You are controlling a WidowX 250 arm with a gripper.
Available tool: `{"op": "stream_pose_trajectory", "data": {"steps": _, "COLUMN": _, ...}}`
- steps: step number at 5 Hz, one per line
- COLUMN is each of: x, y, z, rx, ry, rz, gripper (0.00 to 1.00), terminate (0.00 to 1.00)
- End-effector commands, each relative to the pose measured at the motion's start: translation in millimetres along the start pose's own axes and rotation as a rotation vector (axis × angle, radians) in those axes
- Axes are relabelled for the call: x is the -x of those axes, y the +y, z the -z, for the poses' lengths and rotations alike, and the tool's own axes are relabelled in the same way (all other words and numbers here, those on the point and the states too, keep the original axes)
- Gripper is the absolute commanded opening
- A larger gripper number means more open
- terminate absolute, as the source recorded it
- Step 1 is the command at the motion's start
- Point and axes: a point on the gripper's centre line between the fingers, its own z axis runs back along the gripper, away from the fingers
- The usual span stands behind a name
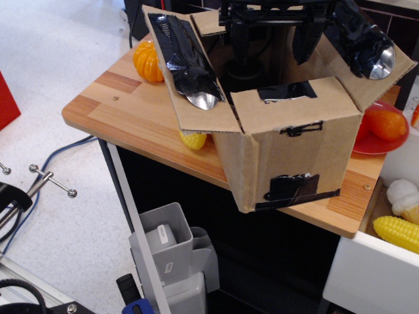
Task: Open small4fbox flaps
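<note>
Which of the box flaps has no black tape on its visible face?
The back flap, a plain brown panel behind the gripper. The left, right and front flaps all show black tape.

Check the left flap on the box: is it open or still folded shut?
Open. The left flap is swung up and outward from the box, its black-taped face showing, and the dark interior is exposed beside it.

The wooden table carries the small4fbox, a pumpkin and a red plate.

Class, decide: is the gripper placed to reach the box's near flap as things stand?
Probably yes: the gripper hangs over the open box, and nothing visibly lies between it and the near flap.
</note>
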Motion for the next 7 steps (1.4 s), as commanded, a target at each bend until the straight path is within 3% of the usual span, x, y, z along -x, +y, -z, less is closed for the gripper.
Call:
{"op": "stream_pose_trajectory", "data": {"steps": 1, "x": 0, "y": 0, "z": 0, "rx": 0.0, "ry": 0.0, "rz": 0.0, "gripper": 1.0, "terminate": 0.0}}
{"op": "stream_pose_trajectory", "data": {"steps": 3, "x": -4, "y": 3, "z": 15, "rx": 0.017, "ry": 0.079, "rz": -0.184, "gripper": 1.0, "terminate": 0.0}}
{"op": "stream_pose_trajectory", "data": {"steps": 5, "x": 11, "y": 0, "z": 20, "rx": 0.09, "ry": 0.091, "rz": -0.204, "gripper": 1.0, "terminate": 0.0}}
{"op": "stream_pose_trajectory", "data": {"steps": 7, "x": 26, "y": -12, "z": 7, "rx": 0.101, "ry": 0.107, "rz": -0.207, "gripper": 1.0, "terminate": 0.0}}
